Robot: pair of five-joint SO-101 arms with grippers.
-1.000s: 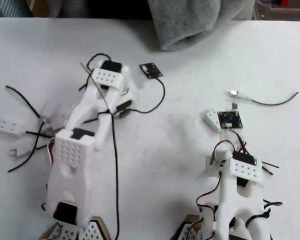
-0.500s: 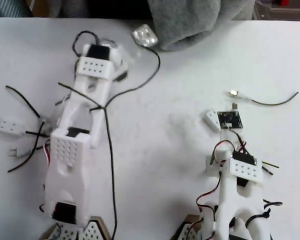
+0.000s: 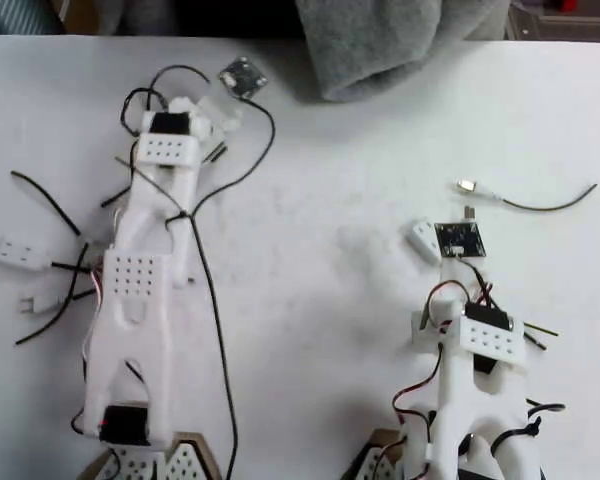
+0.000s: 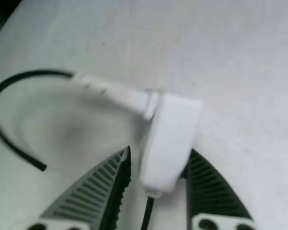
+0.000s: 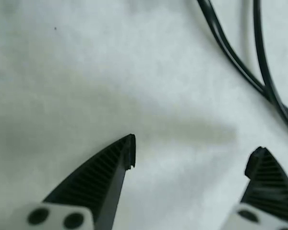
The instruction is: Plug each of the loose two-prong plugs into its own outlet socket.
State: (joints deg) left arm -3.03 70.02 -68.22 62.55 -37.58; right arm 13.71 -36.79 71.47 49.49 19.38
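My left gripper [image 4: 158,154] is opening around a white block [image 4: 170,124], one ribbed finger at each of its sides. In the high view this gripper [image 3: 195,108] sits at the upper left of the frame, far out on the table [image 3: 310,300] and close under the grey cloth [image 3: 380,45] that hangs over the top edge. My right gripper [image 5: 193,149] stands wide open with nothing between its fingers, low over bare table at the lower right of the high view.

I take the white block for one of the outlet sockets. A white plug [image 4: 113,93] on a black cord [image 4: 9,120] meets its far end, touching it, but I cannot tell whether the prongs are seated. A second outlet socket [image 3: 20,252] lies at the left edge of the high view, among black cords [image 3: 50,205]. A loose plug [image 3: 468,186] on a thin cord lies at the right, well apart from both sockets.

The risks, as I judge them:
- The block may twist or slide as I let go of it.
- The cord could drag the plug out of the block, if it is in at all.
- My arm could snag the cords that cross at the left and sweep the second socket out of place.
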